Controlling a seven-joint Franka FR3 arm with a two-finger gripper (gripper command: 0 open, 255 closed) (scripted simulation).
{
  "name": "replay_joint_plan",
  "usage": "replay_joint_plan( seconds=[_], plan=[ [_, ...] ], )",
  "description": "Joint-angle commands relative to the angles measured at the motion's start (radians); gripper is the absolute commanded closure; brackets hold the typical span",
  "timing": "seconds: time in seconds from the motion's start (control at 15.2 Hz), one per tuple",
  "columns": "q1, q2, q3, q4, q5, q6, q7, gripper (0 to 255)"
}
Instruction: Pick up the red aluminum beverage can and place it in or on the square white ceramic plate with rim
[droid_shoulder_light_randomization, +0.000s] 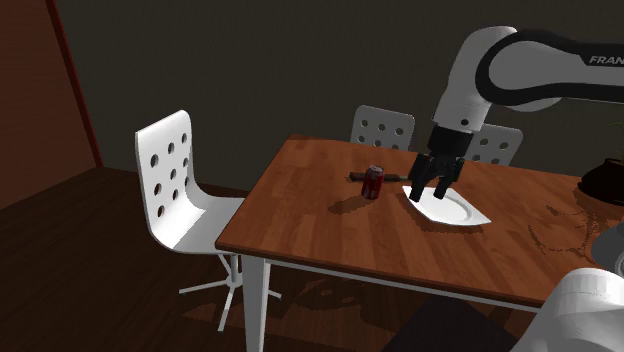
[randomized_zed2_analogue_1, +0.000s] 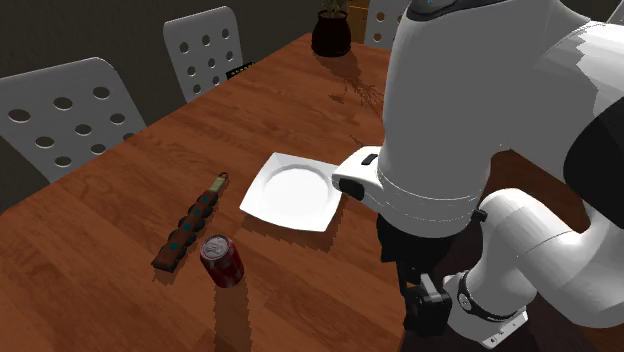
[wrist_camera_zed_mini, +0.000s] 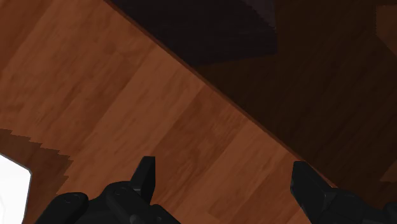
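Near the hand (droid_shoulder_light_randomization: 428, 192), apart: red can (droid_shoulder_light_randomization: 373, 183)

The red can (droid_shoulder_light_randomization: 372, 183) stands upright on the table (droid_shoulder_light_randomization: 320, 235). In the shoulder view, the square white rimmed plate (droid_shoulder_light_randomization: 447, 207) lies flat at its four o'clock, apart.

Lettering on the arm

White capitals reading "FRAN" stand on a dark band of the arm (droid_shoulder_light_randomization: 520, 70), high above the red can (droid_shoulder_light_randomization: 373, 183) and well off toward the shoulder view's right. The picture's edge cuts the word short after the N, so no further letters can be read. On the can itself, in both the shoulder view and the second exterior view (randomized_zed2_analogue_1: 222, 262), any print on its side is too small to make out.
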Motion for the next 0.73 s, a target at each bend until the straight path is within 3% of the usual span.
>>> replay_joint_plan(
  seconds=[0.0,0.66],
  plan=[
    [0.0,0.0,0.0,0.0,0.0,0.0,0.0,0],
    [-0.026,0.325,-0.097,0.158,-0.084,0.182,-0.153,0]
  ],
)
